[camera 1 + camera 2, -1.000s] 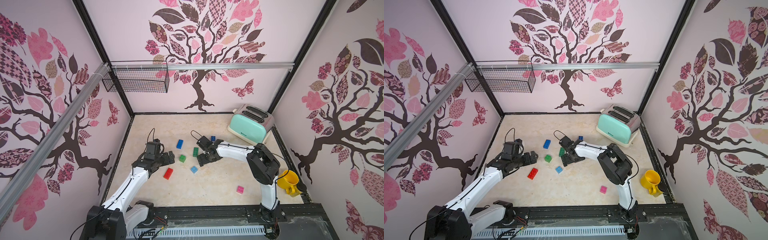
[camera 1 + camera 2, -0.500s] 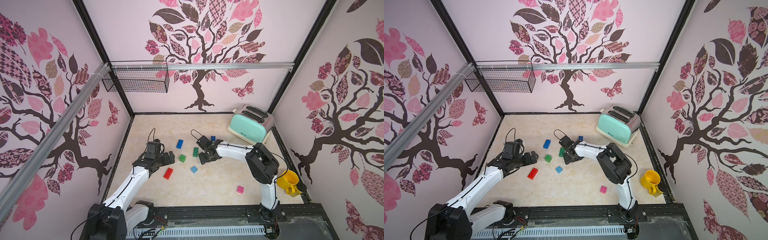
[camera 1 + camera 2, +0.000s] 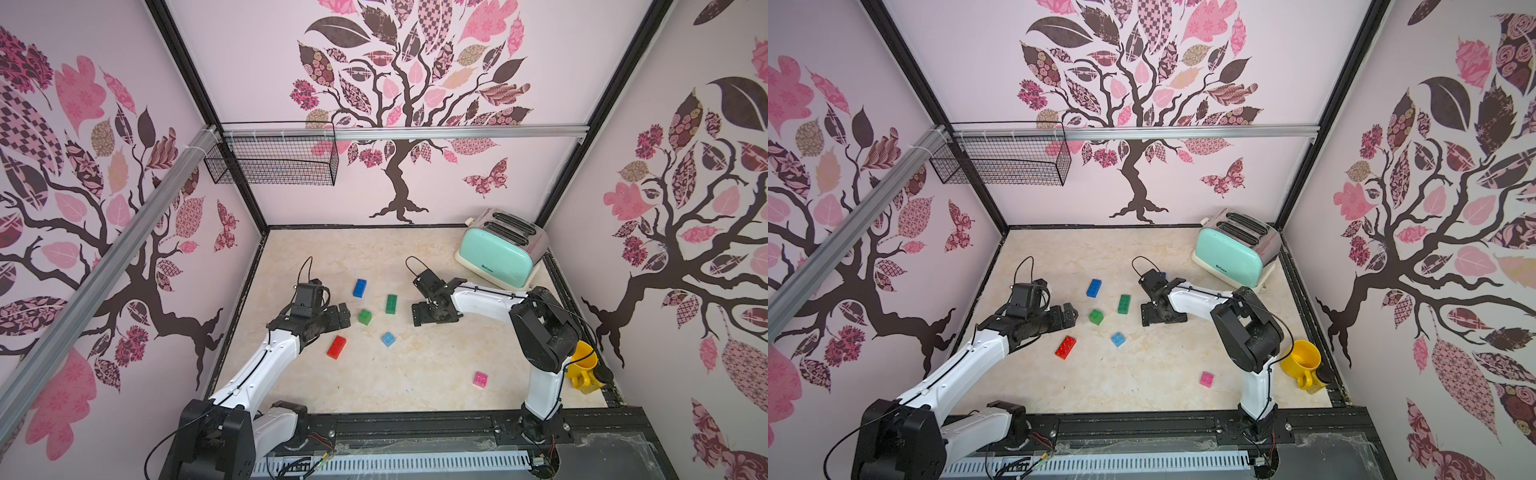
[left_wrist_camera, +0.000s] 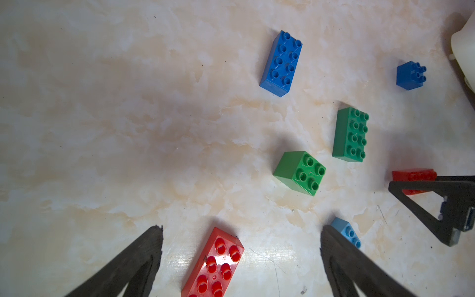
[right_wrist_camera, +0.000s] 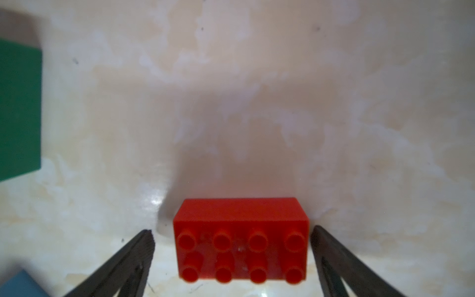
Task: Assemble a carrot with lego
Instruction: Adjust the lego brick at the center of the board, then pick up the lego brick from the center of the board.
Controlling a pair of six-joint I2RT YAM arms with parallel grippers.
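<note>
No carrot is in view; the lego bricks lie apart on the marble floor. My left gripper (image 4: 240, 228) is open high over a red oblong brick (image 4: 214, 264), which lies below its fingers untouched. In a top view that brick (image 3: 336, 346) sits just in front of the left gripper (image 3: 338, 318). My right gripper (image 5: 232, 231) is open around a second red oblong brick (image 5: 241, 241), with a gap on the left side only. The right gripper (image 3: 435, 319) hides this brick from above. Between the arms lie a blue oblong (image 3: 360, 287), green oblong (image 3: 391, 304), green square (image 3: 365, 316) and light blue square (image 3: 388, 339).
A pink brick (image 3: 480, 379) lies alone near the front right. A dark blue square brick (image 4: 410, 75) sits behind the right gripper. A mint toaster (image 3: 496, 253) stands at the back right, a yellow mug (image 3: 582, 370) beside the right arm's base, a wire basket (image 3: 274, 160) on the wall.
The right gripper's jaws narrowed half a second ago and now stand wide again around the red brick. The left arm and the loose bricks have not moved.
</note>
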